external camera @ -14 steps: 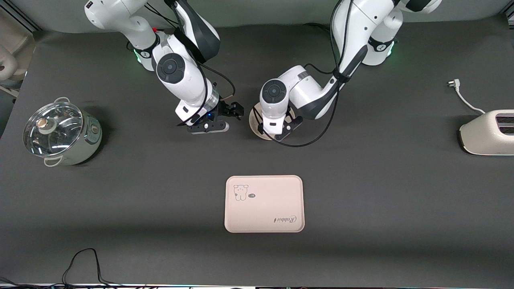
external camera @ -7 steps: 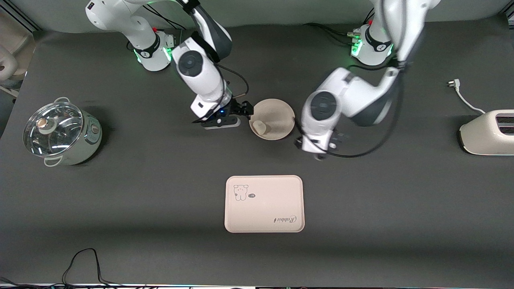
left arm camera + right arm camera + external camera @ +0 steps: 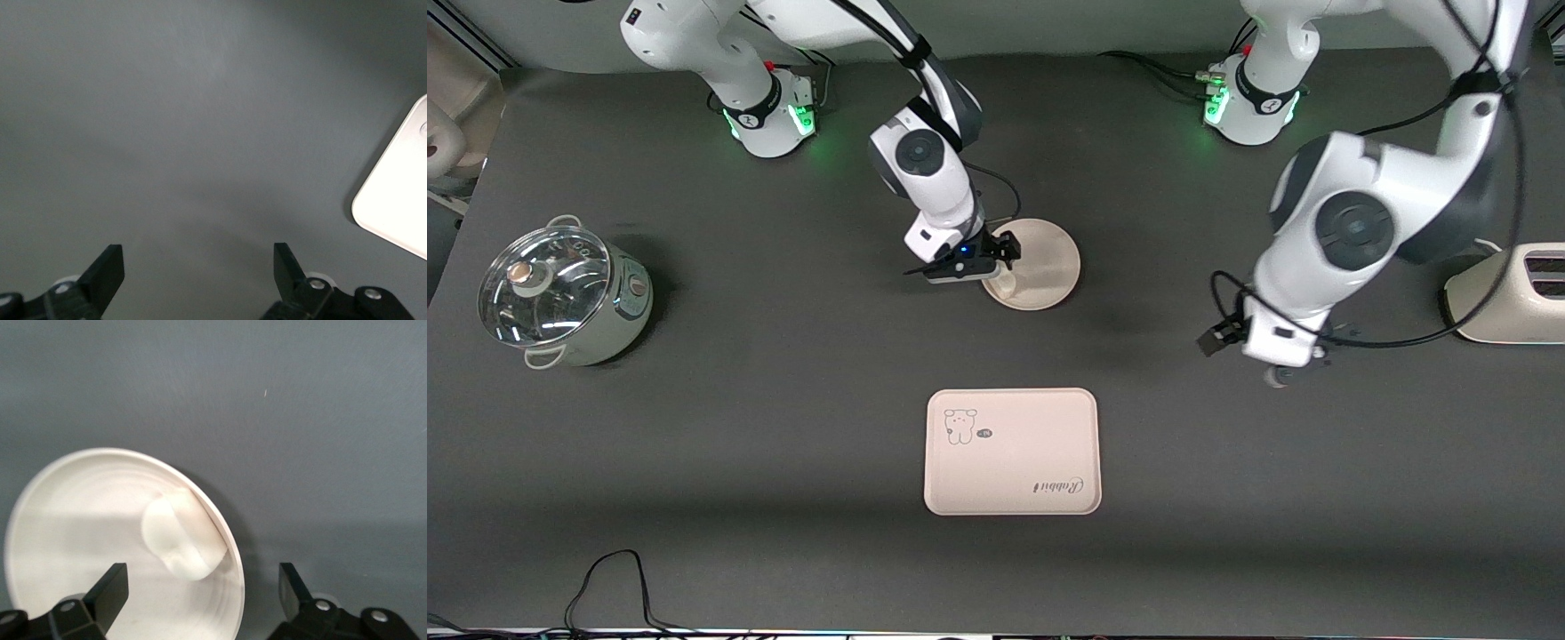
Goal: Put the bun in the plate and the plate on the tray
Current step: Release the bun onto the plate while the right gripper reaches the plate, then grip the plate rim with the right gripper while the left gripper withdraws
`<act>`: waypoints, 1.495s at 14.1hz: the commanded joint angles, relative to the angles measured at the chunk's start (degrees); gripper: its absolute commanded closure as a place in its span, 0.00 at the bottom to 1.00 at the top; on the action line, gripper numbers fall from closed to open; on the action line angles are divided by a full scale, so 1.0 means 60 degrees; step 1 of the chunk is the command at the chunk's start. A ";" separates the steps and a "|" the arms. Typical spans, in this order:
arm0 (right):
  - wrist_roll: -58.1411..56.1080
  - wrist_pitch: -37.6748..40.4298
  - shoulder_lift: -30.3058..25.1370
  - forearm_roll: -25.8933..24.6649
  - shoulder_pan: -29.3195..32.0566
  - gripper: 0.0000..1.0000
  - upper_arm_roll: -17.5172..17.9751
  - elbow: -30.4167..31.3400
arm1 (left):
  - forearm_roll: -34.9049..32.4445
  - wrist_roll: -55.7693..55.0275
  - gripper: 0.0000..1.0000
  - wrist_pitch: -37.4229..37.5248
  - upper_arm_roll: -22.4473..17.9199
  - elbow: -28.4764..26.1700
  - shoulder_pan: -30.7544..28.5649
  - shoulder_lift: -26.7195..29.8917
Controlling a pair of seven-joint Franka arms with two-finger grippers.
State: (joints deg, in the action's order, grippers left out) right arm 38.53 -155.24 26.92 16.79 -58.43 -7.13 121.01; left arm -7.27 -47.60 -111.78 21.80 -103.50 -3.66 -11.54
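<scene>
The round cream plate (image 3: 1045, 262) lies on the dark table, farther from the front camera than the tray (image 3: 1011, 451). The white bun (image 3: 1005, 284) lies in the plate against the rim at the right arm's end. My right gripper (image 3: 1000, 260) is open, low over that rim. In the right wrist view, the gripper (image 3: 200, 593) straddles the rim of the plate (image 3: 80, 540), just short of the bun (image 3: 183, 540). My left gripper (image 3: 1272, 366) is open and empty over bare table toward the left arm's end; its wrist view shows the gripper (image 3: 198, 270) over bare mat.
A pale pot with a glass lid (image 3: 560, 293) stands at the right arm's end. A white toaster (image 3: 1507, 293) with its plug lead (image 3: 1449, 213) stands at the left arm's end. A pale rounded corner (image 3: 400, 207) shows in the left wrist view. A black cable (image 3: 614, 578) lies near the front edge.
The left gripper left the plate and swung toward the left arm's end, leaving the bun in the plate. The right gripper moved from beside the plate to over its rim.
</scene>
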 commanded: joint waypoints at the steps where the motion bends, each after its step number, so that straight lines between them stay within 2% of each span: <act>1: 0.0112 -0.0039 0.0215 0.0146 -0.0076 0.01 -0.0057 -0.0174 | 0.0098 0.1425 0.00 0.0274 0.0072 -0.0240 -0.0735 0.0780; 4: 0.0126 0.0077 0.0289 0.0146 -0.0223 0.10 -0.0072 -0.0174 | 0.0871 0.3913 0.00 0.0904 0.0072 -0.0035 -0.2081 0.1131; 6: 0.0126 0.0107 0.0376 0.0146 -0.0223 0.21 -0.0072 -0.0174 | 0.0977 0.4941 0.00 0.1124 -0.0189 0.0052 -0.2276 0.1278; 7: 0.0126 0.0107 0.0493 0.0146 -0.0237 0.27 -0.0072 -0.0159 | 0.0963 0.5062 0.00 0.1212 -0.0888 0.0111 -0.1768 0.1323; 9: -0.0063 0.0122 0.0552 0.0131 -0.0208 0.40 -0.0072 -0.0144 | 0.0919 0.5019 0.00 0.1635 -0.3095 0.0257 0.0336 0.1410; 10: -0.0108 0.0151 0.0553 0.0131 -0.0194 0.42 -0.0072 -0.0159 | 0.0919 0.5121 0.00 0.1855 -0.3846 0.0403 0.0985 0.1411; 11: -0.0108 0.0340 0.0538 0.0131 -0.0193 0.46 -0.0072 -0.0202 | 0.0875 0.5136 0.00 0.2002 -0.4318 0.0550 0.1281 0.1397; 14: -0.0094 0.0722 0.0450 0.0131 -0.0193 0.60 -0.0057 -0.0232 | 0.0613 0.5092 0.00 0.2150 -0.4366 0.0653 0.1343 0.1411; 16: -0.0050 0.0796 0.0450 0.0131 -0.0208 0.61 -0.0072 -0.0348 | 0.0187 0.5165 0.00 0.2179 -0.4352 0.0771 0.1256 0.1396; 19: 0.0009 0.0810 0.0421 0.0131 -0.0208 0.60 -0.0057 -0.0393 | 0.0303 0.5166 0.00 0.2165 -0.4352 0.0800 0.1240 0.1542; 21: 0.0024 0.1101 0.0421 0.0146 -0.0208 0.78 -0.0072 -0.0524 | 0.0348 0.5166 0.00 0.2121 -0.4250 0.0815 0.1357 0.1572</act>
State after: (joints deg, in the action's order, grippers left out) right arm 38.50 -151.29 29.47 16.79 -59.08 -7.13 119.46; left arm -4.92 -17.42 -100.37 -3.57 -98.94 3.15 -3.23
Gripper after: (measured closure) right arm 0.630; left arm 0.000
